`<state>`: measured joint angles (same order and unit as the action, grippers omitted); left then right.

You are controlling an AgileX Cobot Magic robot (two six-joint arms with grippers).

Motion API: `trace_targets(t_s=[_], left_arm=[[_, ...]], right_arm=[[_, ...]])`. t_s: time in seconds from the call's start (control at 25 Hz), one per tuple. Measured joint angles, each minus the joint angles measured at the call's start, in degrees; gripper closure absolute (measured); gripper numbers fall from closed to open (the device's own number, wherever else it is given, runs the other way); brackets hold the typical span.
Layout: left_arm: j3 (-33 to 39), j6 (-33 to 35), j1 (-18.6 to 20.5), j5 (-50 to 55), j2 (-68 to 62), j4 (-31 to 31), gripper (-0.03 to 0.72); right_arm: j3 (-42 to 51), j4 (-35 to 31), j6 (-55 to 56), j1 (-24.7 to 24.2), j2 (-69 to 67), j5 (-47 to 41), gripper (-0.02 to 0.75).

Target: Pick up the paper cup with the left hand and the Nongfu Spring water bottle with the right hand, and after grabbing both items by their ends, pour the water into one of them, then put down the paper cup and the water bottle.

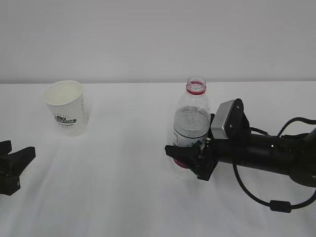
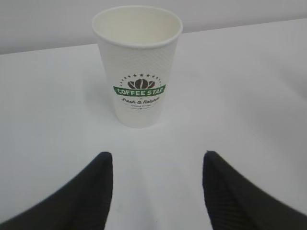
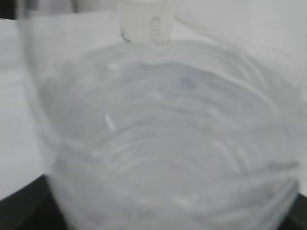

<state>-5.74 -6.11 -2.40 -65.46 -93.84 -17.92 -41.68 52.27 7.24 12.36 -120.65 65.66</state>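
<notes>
At the table's three o'clock, the right hand (image 1: 190,160) brackets, jaws spread, the Nongfu Spring water bottle (image 1: 191,126): thin, crushable, slippery; grip its ribbed lower body gently.

At nine o'clock, the left hand (image 1: 12,165) gapes empty, well apart from the light, easily dented paper cup (image 1: 66,107).

The left hand (image 1: 11,165) is running off the exterior view's left edge, only its fingers (image 1: 22,155) showing. In the left wrist view, both fingers (image 2: 91,191) are being cut by the bottom edge. The right hand (image 1: 190,159) is covering the label of the Nongfu Spring water bottle (image 1: 191,123) between its fingers. In the right wrist view, the bottle is filling the frame, blurring and overrunning the top and bottom edges; the paper cup (image 3: 144,21) beyond it is showing only its cropped base.
</notes>
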Motion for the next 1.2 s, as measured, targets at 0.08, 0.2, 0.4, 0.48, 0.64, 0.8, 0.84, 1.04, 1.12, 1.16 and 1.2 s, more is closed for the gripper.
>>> trace_targets(t_s=[0.08,0.2,0.4,0.48,0.64,0.8,0.84,1.04,1.12,1.16,1.2], left_arm=[[0.0,0.0,0.0,0.0,0.0,0.1,0.253],[0.0,0.0,0.0,0.0,0.0,0.1,0.253],[0.0,0.0,0.0,0.0,0.0,0.1,0.253],[0.0,0.0,0.0,0.0,0.0,0.1,0.253],[0.0,0.0,0.0,0.0,0.0,0.1,0.253],[0.0,0.0,0.0,0.0,0.0,0.1,0.253],[0.0,0.0,0.0,0.0,0.0,0.2,0.253],[0.0,0.0,0.0,0.0,0.0,0.2,0.253],[0.0,0.0,0.0,0.0,0.0,0.2,0.253],[0.0,0.0,0.0,0.0,0.0,0.2,0.253],[0.0,0.0,0.0,0.0,0.0,0.2,0.253]], right_arm=[[-0.5,-0.8,0.1,0.9,-0.1,0.0,0.121],[-0.7,-1.3,0.1,1.3,-0.3,0.0,0.132],[-0.8,-1.9,0.1,1.3,-2.9,0.1,0.144],[-0.8,-2.0,0.1,1.3,-3.8,0.1,0.145],[-0.8,-2.0,0.1,1.3,-4.3,0.1,0.147],[-0.8,-2.1,0.2,1.3,-4.3,0.1,0.148],[-0.8,-2.1,0.1,1.3,-4.3,0.1,0.148],[-0.8,-2.1,-0.1,1.3,-4.3,0.1,0.154],[-0.8,-2.3,-0.1,1.3,-4.3,0.1,0.186],[-0.8,-2.3,-0.2,1.3,-4.3,0.1,0.2],[-0.8,-2.3,-0.2,1.3,-4.3,0.1,0.215]])
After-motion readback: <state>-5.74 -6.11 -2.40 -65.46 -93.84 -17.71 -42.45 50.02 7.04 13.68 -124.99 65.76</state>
